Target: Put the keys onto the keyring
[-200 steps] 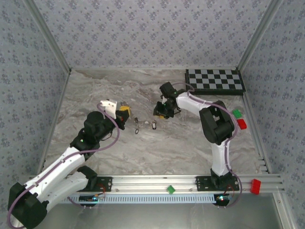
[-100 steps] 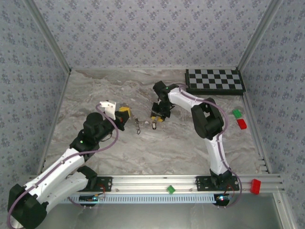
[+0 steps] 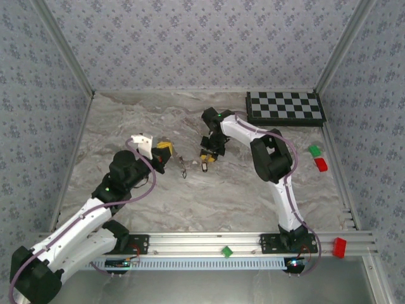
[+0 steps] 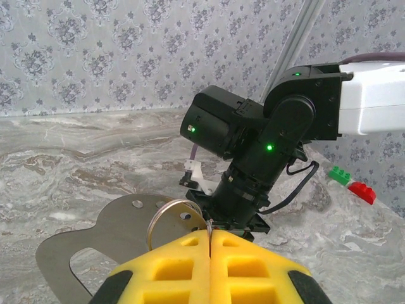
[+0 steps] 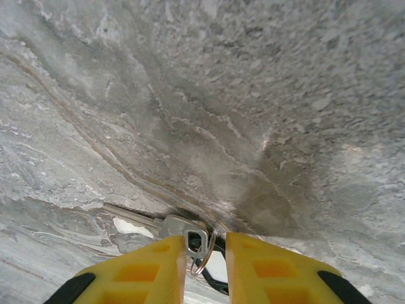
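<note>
The keyring (image 4: 152, 220) is a thin silvery wire loop with a clear centre. It stands on edge, pinched at its near rim in the seam of the left hand (image 4: 209, 235), whose yellow fingers are pressed fully together. The loop's open face is turned toward the wrist camera. Behind it lies a grey metal plate (image 4: 82, 244) with small holes; whether the loop passes through it I cannot tell.

The right hand (image 5: 207, 239) is low over the worktop (image 5: 266, 114), its fingers narrowly parted around a small wire ring (image 5: 201, 250) at the head of a silver key (image 5: 171, 223). That key lies flat, its long axis nearly level across the wrist view, blade pointing left, away from the fingers. A dark piece beneath the ring is too hidden to name. From above, another of the keys (image 3: 183, 166) lies loose between the two hands, thin, its long axis running far to near.
</note>
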Action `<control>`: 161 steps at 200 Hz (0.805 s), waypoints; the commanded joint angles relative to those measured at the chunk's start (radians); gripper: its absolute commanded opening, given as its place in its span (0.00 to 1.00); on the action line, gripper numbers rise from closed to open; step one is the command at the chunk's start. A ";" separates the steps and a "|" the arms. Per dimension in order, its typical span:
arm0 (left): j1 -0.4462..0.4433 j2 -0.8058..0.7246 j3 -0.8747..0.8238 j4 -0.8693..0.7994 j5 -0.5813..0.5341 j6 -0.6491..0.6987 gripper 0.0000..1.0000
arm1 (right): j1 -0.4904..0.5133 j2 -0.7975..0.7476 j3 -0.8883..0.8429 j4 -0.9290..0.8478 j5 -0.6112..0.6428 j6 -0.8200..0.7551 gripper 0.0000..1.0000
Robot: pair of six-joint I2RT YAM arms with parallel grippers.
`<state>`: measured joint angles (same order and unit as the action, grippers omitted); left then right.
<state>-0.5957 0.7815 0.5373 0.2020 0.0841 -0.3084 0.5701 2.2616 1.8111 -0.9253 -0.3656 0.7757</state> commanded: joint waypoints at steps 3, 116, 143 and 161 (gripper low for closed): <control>0.004 -0.004 0.004 0.059 0.019 -0.015 0.00 | 0.006 0.032 0.027 -0.039 -0.027 0.018 0.22; 0.005 0.004 0.003 0.067 0.033 -0.021 0.00 | 0.005 0.013 -0.013 -0.014 -0.025 0.015 0.03; 0.005 0.007 0.001 0.069 0.035 -0.023 0.00 | 0.010 -0.024 -0.024 -0.010 0.013 -0.010 0.00; 0.006 0.009 0.002 0.070 0.036 -0.023 0.00 | 0.016 -0.067 -0.040 0.005 0.057 -0.040 0.00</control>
<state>-0.5957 0.7940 0.5339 0.2127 0.0978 -0.3225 0.5732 2.2654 1.7966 -0.9123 -0.3820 0.7712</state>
